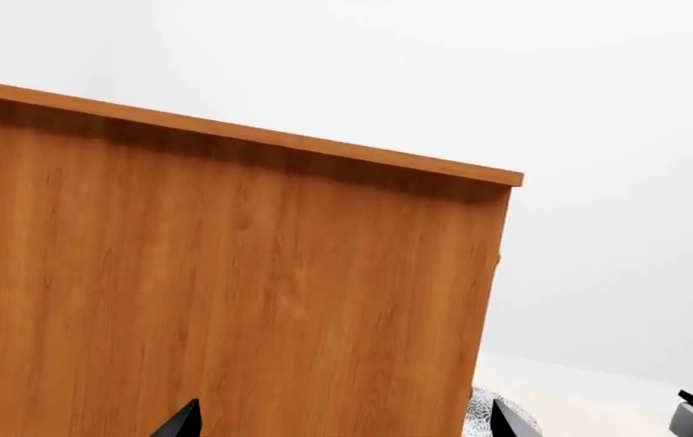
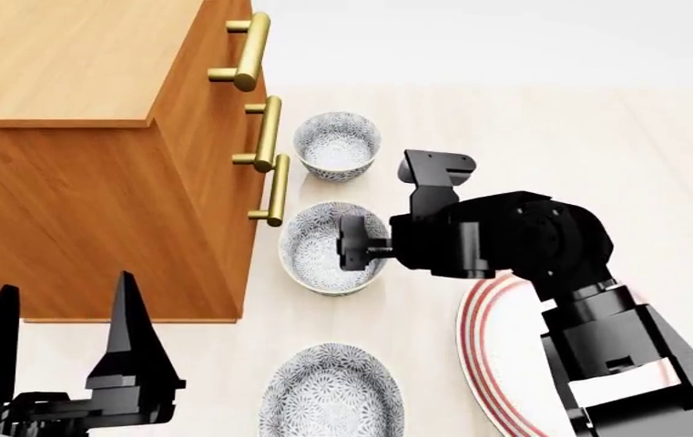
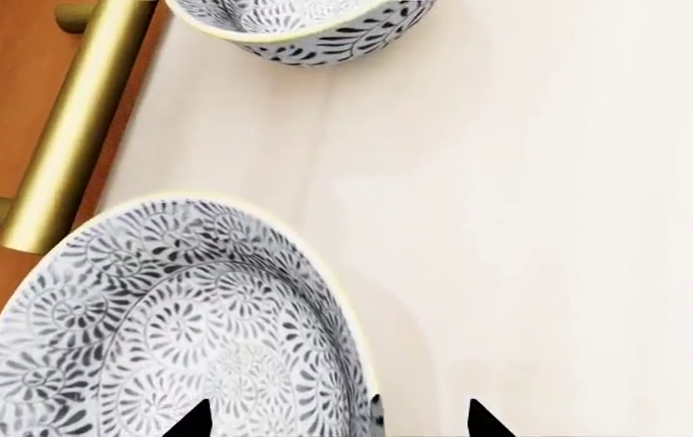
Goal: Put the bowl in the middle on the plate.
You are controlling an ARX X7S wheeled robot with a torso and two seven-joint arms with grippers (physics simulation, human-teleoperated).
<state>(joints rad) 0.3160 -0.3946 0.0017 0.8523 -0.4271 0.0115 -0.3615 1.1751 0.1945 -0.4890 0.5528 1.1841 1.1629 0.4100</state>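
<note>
Three speckled bowls stand in a line beside the cabinet. The bowl in the middle (image 2: pixel 320 250) fills the right wrist view (image 3: pixel 164 328). My right gripper (image 2: pixel 350 246) (image 3: pixel 336 421) is open and straddles its right-hand rim, one fingertip (image 3: pixel 188 421) inside the bowl and the other outside over the table. The red-ringed plate (image 2: pixel 492 355) lies to the right, half hidden under my right arm. My left gripper (image 2: pixel 66 287) (image 1: pixel 346 423) hangs open at the cabinet's side with nothing between its fingers.
The wooden cabinet (image 2: pixel 91 137) (image 1: pixel 237 291) with brass handles (image 2: pixel 273 187) (image 3: pixel 73 118) stands left of the bowls. The far bowl (image 2: pixel 336 144) (image 3: pixel 310 27) and the near bowl (image 2: pixel 331 393) flank the middle one. A speckled bowl's edge (image 1: pixel 480 414) peeks past the cabinet.
</note>
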